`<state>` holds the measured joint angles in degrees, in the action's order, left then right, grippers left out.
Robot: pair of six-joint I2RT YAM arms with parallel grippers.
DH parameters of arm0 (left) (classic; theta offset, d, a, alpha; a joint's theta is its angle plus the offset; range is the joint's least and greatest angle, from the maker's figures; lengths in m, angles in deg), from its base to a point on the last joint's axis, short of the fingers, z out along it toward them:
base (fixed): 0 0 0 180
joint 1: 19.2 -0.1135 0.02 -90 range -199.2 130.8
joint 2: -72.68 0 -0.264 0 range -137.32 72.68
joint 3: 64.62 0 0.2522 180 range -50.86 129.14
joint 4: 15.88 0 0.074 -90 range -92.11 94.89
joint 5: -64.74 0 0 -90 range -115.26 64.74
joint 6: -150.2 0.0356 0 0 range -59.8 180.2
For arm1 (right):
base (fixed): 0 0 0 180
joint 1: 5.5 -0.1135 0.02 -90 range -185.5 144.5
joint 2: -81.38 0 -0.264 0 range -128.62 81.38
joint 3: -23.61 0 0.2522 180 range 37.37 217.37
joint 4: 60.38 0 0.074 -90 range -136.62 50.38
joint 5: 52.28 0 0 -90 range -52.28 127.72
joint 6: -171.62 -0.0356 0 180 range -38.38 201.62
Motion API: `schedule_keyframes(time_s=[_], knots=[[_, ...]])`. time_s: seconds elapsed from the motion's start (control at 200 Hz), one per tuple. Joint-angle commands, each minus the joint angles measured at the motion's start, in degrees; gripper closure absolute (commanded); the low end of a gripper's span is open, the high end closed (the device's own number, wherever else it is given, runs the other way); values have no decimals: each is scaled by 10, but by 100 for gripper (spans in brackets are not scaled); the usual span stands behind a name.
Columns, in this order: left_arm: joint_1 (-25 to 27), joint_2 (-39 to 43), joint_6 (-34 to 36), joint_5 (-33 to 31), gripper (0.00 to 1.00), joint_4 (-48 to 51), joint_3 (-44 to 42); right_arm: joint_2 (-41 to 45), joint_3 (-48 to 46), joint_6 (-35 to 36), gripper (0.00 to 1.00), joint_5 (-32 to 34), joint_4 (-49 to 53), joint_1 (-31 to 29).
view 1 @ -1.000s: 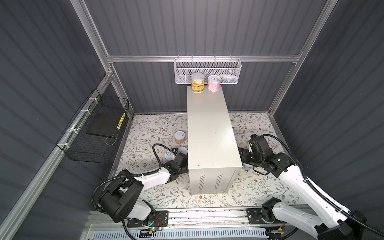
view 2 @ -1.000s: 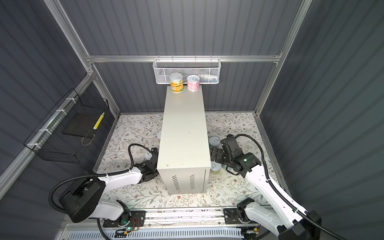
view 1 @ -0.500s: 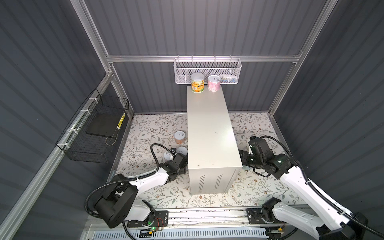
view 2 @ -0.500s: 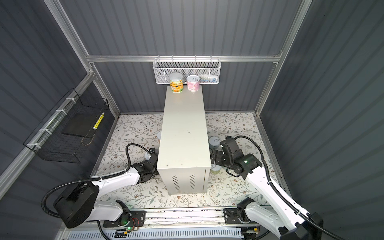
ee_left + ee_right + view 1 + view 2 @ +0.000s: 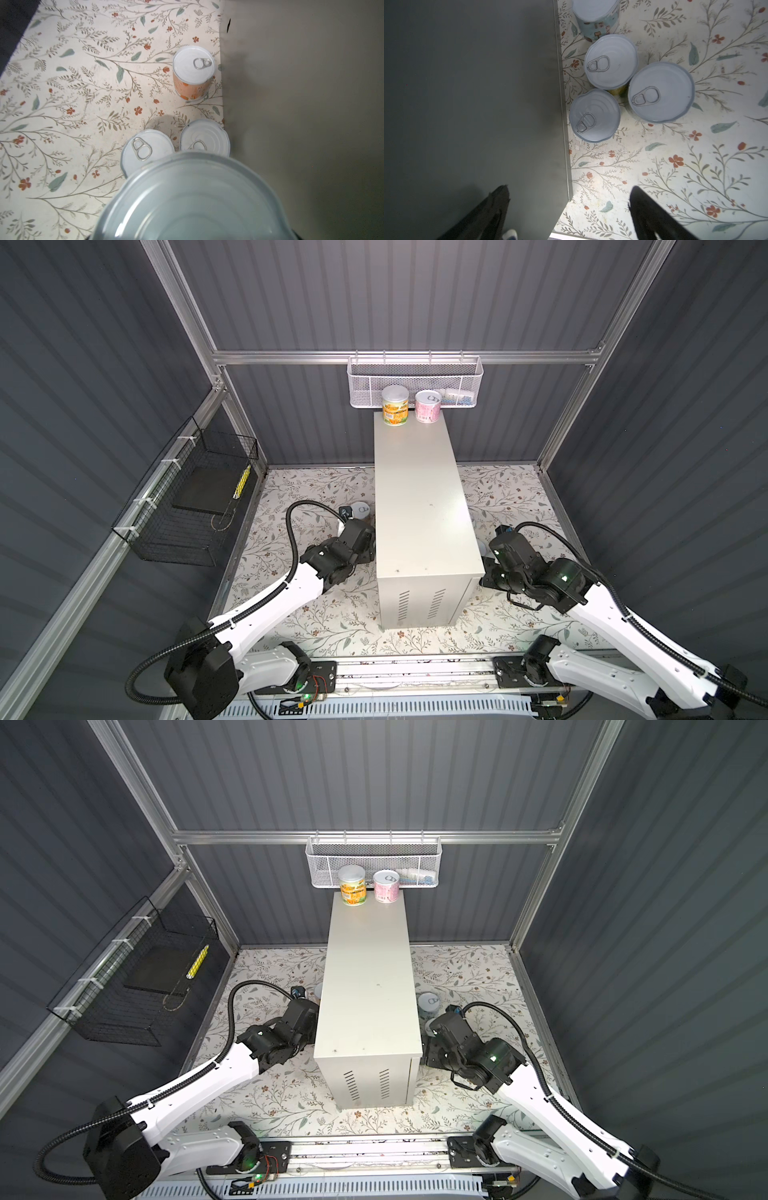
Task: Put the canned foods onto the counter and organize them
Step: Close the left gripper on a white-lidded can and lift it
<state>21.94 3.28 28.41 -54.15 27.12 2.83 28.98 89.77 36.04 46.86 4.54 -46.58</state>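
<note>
Setting: floral-printed floor (image 5: pixel 307 614) enclosed by dark ribbed walls.
Task surface: counter (image 5: pixel 419 497), off-white, standing between both grippers, vent slits on its near end.
Cans placed: yellow can (image 5: pixel 395 408) and pink can (image 5: pixel 428 406), upright and side by side at the top's far end, well beyond either gripper.
Left gripper (image 5: pixel 362 536): raised beside the counter. A blurred lid (image 5: pixel 193 199) is directly beneath it, and the fingers hold that can.
Ahead of left gripper: paired cans (image 5: pixel 147 151) just ahead, orange can (image 5: pixel 193 74) farther on, all upright on the floor.
Right gripper (image 5: pixel 569 188): fingers (image 5: pixel 496 207) spread wide, gripping nothing, beside the counter's near corner.
Ahead of right gripper: three clustered cans (image 5: pixel 611 61) beside the counter's wall, pale blue can (image 5: pixel 596 16) beyond them.
</note>
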Motion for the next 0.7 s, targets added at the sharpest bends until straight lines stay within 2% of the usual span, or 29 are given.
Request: schedule_keyframes(time_s=[0.0, 0.155, 0.23, 0.495, 0.61, 0.695], knots=[[-14, 18, 34, -22, 52, 29, 37, -11, 9, -20, 8, 12, 1, -20], [-72, 32, 44, 33, 52, 25, 39, -23, 17, -14, 8, 7, -11, -28], [-90, 37, 52, 40, 52, 28, 44, -28, 17, -16, 9, 2, -23, -33], [-100, 25, 75, 39, 52, 46, 81, -51, 24, -16, 9, 3, -41, -45], [-104, 22, 89, 32, 52, 60, 106, -49, 25, -18, 8, 24, -27, -45], [-116, 18, 113, 21, 52, 89, 156, -36, 24, -17, 7, 49, -11, -43]])
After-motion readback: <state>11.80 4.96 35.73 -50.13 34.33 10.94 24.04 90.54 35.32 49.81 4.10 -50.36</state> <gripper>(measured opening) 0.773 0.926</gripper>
